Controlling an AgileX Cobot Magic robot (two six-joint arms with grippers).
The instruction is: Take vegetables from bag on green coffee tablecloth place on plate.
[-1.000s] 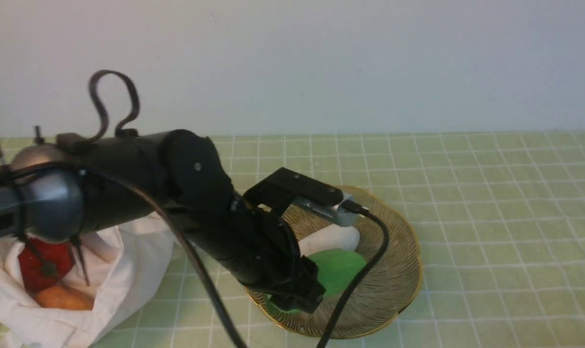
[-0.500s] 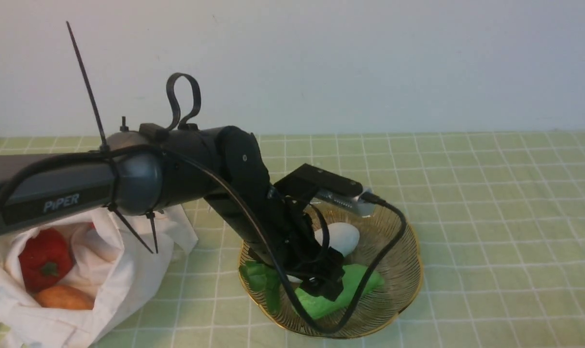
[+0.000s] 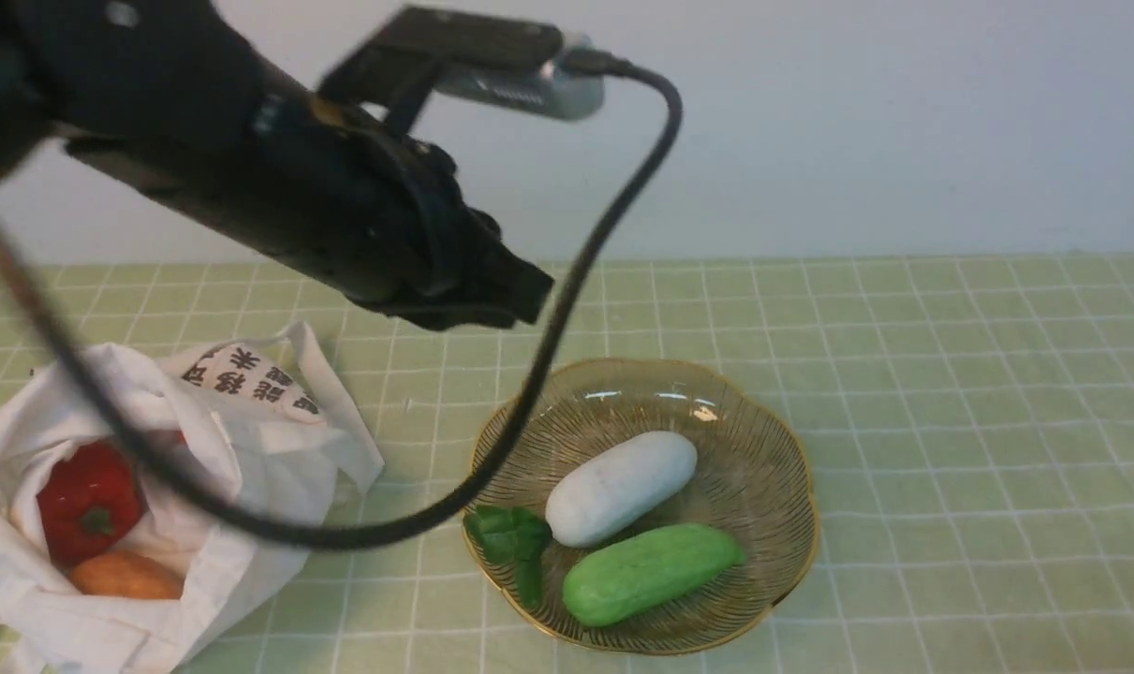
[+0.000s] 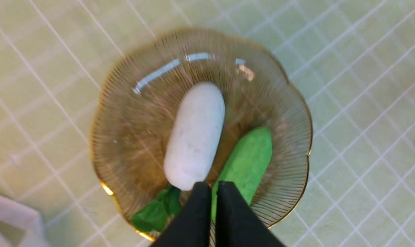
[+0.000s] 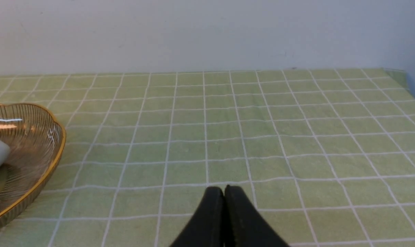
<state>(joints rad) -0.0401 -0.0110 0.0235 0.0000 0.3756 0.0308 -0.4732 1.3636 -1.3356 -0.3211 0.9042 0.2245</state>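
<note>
**Left claw** (image 4: 210, 187): closed on nothing, hanging high above the plate (image 3: 774, 440). Below it lie the cucumber (image 3: 651, 573) and a white oblong piece (image 3: 620, 487). Lower down, to this claw's left, the bag (image 3: 257, 468) holds the red pepper (image 3: 89, 501) and the orange piece (image 3: 122, 576).

**Right claw** (image 5: 223, 190): closed, empty, over bare tablecloth (image 5: 296, 137).

**Likely hazards:** the slack cable (image 3: 567, 309) drooping under the claw may snag the bag or the plate rim. Cloth folds may get pinched together with the glossy pepper.

My front camera looks forward and down; the left wrist camera looks down on the plate (image 4: 296, 103) from near; the low right wrist camera shares its rim.
</note>
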